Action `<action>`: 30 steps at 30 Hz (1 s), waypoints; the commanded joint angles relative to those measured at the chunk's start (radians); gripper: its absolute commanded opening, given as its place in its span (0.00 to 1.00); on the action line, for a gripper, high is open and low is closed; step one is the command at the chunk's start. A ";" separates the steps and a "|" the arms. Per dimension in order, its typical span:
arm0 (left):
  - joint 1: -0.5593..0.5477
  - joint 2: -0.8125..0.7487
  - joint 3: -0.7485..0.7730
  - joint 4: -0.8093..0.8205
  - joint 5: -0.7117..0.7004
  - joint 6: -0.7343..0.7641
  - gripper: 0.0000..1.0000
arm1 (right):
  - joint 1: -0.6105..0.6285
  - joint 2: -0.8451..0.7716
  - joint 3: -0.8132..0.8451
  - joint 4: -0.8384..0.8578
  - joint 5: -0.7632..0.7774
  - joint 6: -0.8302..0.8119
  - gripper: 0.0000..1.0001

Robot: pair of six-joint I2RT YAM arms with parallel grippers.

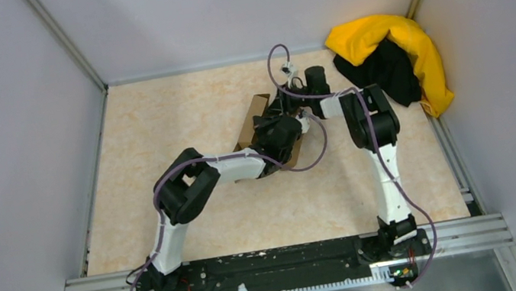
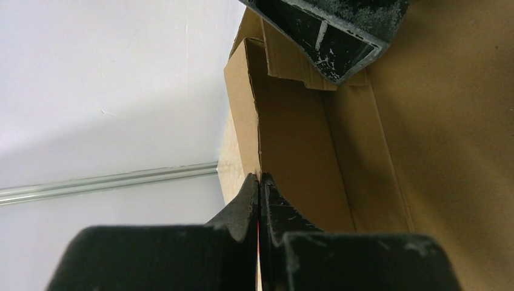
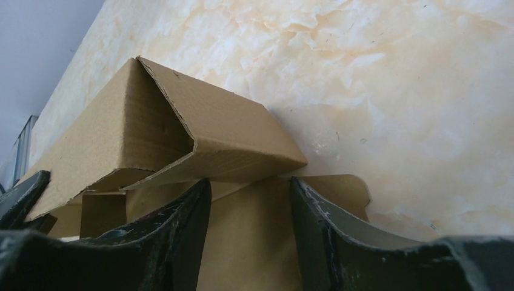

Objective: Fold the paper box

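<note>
The paper box (image 1: 256, 109) is brown cardboard, partly folded, in the middle of the table and mostly hidden under both wrists. My left gripper (image 1: 282, 132) is shut on the thin edge of an upright side wall (image 2: 243, 103), its tips (image 2: 259, 179) pinching the cardboard. The box's inner floor (image 2: 424, 133) spreads to the right. My right gripper (image 3: 250, 185) is open over a flat panel (image 3: 254, 242), with a raised folded flap (image 3: 230, 136) just beyond its fingertips. One right finger (image 2: 330, 33) reaches into the left wrist view from above.
A yellow-and-black cloth heap (image 1: 392, 56) lies in the far right corner. The marbled tabletop (image 1: 175, 127) is enclosed by grey walls (image 1: 9, 152) on three sides, and a metal rail (image 1: 288, 261) carrying both arm bases runs along the near edge.
</note>
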 commanded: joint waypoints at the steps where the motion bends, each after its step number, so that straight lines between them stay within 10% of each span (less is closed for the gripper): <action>1: -0.014 -0.017 -0.027 -0.004 0.122 -0.033 0.00 | -0.009 -0.077 -0.024 0.081 0.045 0.000 0.53; 13: 0.002 -0.052 -0.067 0.017 0.205 -0.044 0.00 | -0.042 -0.040 0.127 -0.125 0.033 -0.087 0.71; 30: 0.003 -0.028 -0.063 0.017 0.245 -0.042 0.00 | -0.151 -0.037 0.126 -0.157 0.172 0.087 0.66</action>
